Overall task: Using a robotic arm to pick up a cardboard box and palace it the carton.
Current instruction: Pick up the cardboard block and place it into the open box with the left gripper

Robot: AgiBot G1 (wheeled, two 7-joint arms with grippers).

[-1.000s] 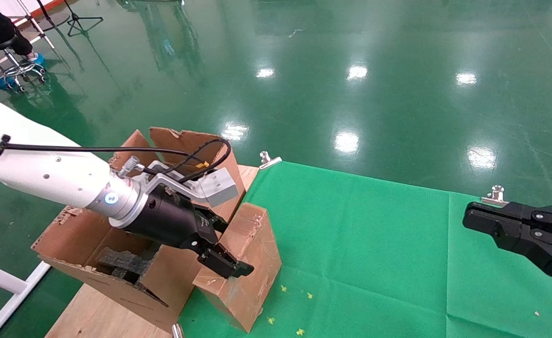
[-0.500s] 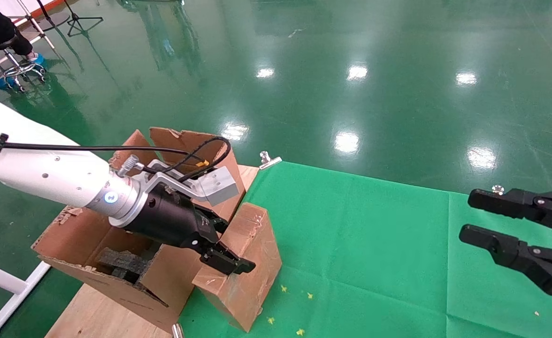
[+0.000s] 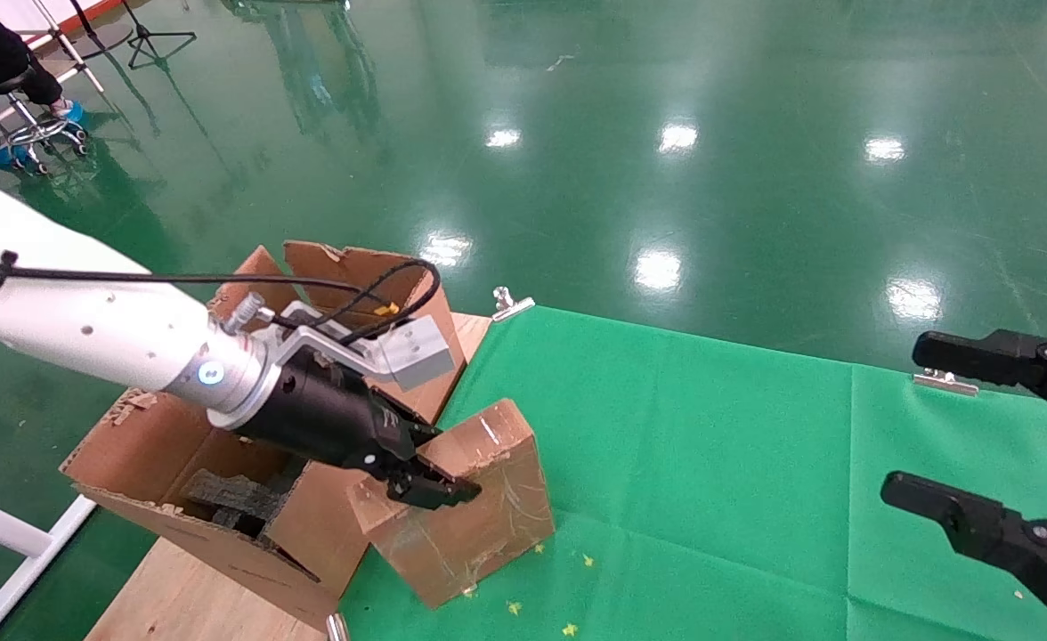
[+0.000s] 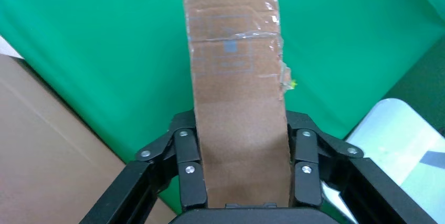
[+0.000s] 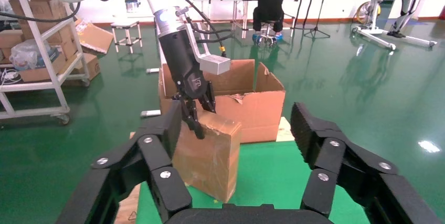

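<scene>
- Turned since a second ago, the small worn brown cardboard box (image 3: pixel 466 507) with shiny clear tape now leans with its top toward the right, its base on the green cloth (image 3: pixel 710 463) just beside the large brown corrugated carton (image 3: pixel 247 463).
- Over the same span the left gripper (image 3: pixel 430 485), black and two-fingered on the white tubular robotic arm (image 3: pixel 87 334), has shifted slightly with the box; it is clamped on the box's upper edge, and the left wrist view shows a finger (image 4: pixel 189 174) pressed on each side face.
- Meanwhile the all-black right gripper (image 3: pixel 951 427) has spread from nearly closed to wide apart; it hangs empty over the cloth's right side, well apart from the box.
- Judged from this, the grasp is made and the lift is just starting; the box is not yet clear of the cloth.
- Next the box must rise above the carton's tall ragged flaps, then go down among the dark foam pieces (image 3: pixel 230 499) inside; catching a flap looks the main risk.
</scene>
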